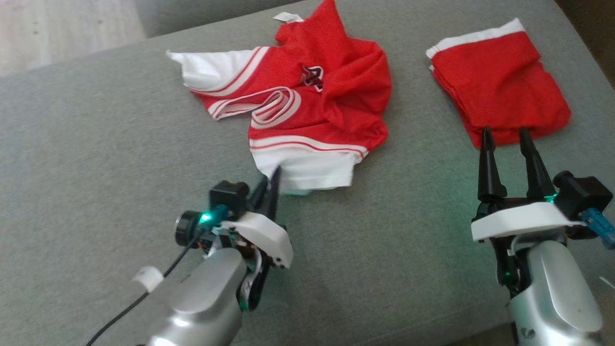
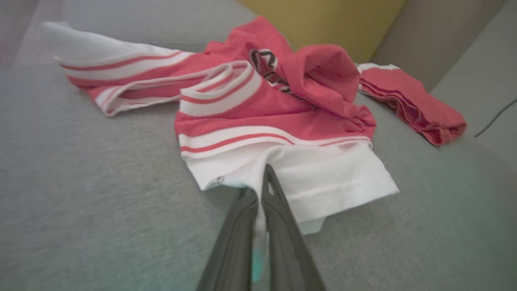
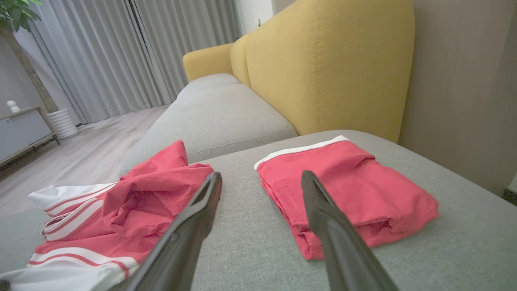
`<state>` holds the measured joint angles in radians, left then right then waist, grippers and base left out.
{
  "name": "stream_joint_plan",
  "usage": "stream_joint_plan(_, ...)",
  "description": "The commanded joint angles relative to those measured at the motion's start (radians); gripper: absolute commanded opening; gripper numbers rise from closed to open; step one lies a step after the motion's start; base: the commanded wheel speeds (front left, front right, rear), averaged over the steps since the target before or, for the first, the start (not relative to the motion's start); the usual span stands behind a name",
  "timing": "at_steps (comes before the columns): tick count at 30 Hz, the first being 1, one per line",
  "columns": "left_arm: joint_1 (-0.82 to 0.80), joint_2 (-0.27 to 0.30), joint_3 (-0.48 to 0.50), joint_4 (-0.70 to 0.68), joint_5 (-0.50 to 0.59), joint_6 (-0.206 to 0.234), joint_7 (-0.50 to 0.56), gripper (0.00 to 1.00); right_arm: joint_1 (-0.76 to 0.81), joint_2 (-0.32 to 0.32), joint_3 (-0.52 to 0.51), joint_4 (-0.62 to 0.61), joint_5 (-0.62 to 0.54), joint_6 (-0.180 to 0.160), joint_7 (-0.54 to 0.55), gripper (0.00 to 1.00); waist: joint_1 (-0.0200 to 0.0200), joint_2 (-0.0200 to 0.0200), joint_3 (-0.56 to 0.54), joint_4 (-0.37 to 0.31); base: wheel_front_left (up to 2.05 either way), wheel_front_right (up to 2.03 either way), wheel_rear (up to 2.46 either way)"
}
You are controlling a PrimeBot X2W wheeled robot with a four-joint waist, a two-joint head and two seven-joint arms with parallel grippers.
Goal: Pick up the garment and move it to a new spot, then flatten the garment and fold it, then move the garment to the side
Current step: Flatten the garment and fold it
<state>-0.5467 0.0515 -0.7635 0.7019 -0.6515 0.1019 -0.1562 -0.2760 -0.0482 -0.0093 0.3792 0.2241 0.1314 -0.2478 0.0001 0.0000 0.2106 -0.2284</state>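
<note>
Red garment (image 1: 336, 96), white hem seemingly nearward

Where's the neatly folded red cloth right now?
In the head view the folded red garment lies at the upper right of the grey cushion, just beyond the right gripper, right of the crumpled red-and-white jersey.

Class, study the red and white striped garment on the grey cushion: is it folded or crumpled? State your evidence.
Crumpled: the striped garment lies bunched, with twisted ridges, a looped trim band and uneven edges.
</note>
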Motion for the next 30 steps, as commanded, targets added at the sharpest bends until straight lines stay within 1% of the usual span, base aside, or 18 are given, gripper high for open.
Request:
stream_joint_plan(1, -0.021, 0.018, 0.046, -0.031, -0.006, 0.008, -0.028, 0.0, -0.018, -0.002, 0.018, -0.025, -0.012, -0.001, -0.01, 1.0, -0.0001, 0.0, -0.015, 0.022, 0.0, 0.0, 0.0)
stream_joint_plan(4, -0.013, 0.04, 0.091, -0.054, -0.016, 0.022, -0.074, 0.0, -0.013, -0.002, 0.016, -0.023, -0.021, -0.001, -0.002, 1.0, -0.0001, 0.0, -0.031, 0.054, 0.0, 0.0, 0.0)
stream_joint_plan(7, 0.005, 0.072, 0.14, -0.093, -0.016, 0.039, -0.096, 0.0, -0.006, -0.002, 0.016, -0.023, -0.028, -0.001, 0.007, 1.0, -0.0001, 0.0, -0.045, 0.086, 0.0, 0.0, 0.0)
stream_joint_plan(11, 0.043, 0.118, 0.21, -0.165, -0.003, 0.059, -0.104, 0.0, 0.003, -0.002, 0.019, -0.028, -0.034, -0.001, 0.02, 1.0, -0.0001, 0.0, -0.056, 0.119, 0.0, 0.0, 0.0)
stream_joint_plan(17, 0.117, 0.17, 0.337, -0.309, 0.06, 0.089, -0.105, 0.0, 0.018, -0.002, 0.029, -0.035, -0.036, -0.001, 0.041, 1.0, -0.0001, 0.0, -0.059, 0.158, 0.0, 0.0, 0.0)
stream_joint_plan(20, 0.16, 0.182, 0.383, -0.35, 0.09, 0.091, -0.105, 0.0, 0.025, -0.002, 0.037, -0.036, -0.038, -0.001, 0.051, 1.0, -0.0001, 0.0, -0.059, 0.171, 0.0, 0.0, 0.0)
stream_joint_plan(24, 0.204, 0.188, 0.421, -0.369, 0.128, 0.089, -0.105, 0.0, 0.032, -0.002, 0.045, -0.035, -0.037, -0.001, 0.064, 1.0, -0.0001, 0.0, -0.059, 0.187, 0.0, 0.0, 0.0)
stream_joint_plan(28, 0.239, 0.181, 0.447, -0.367, 0.159, 0.088, -0.105, 0.0, 0.037, -0.002, 0.054, -0.03, -0.035, -0.001, 0.074, 1.0, -0.0001, 0.0, -0.06, 0.201, 0.0, 0.0, 0.0)
stream_joint_plan(29, 0.246, 0.176, 0.45, -0.36, 0.162, 0.085, -0.105, 0.4, 0.038, -0.002, 0.057, -0.029, -0.035, -0.001, 0.077, 1.0, -0.0001, 0.0, -0.06, 0.204, 0.0, 0.0, 0.0)
stream_joint_plan(30, 0.253, 0.17, 0.447, -0.352, 0.164, 0.08, -0.105, 1.0, 0.039, -0.002, 0.059, -0.027, -0.035, -0.001, 0.078, 1.0, -0.0001, 0.0, -0.06, 0.207, 0.0, 0.0, 0.0)
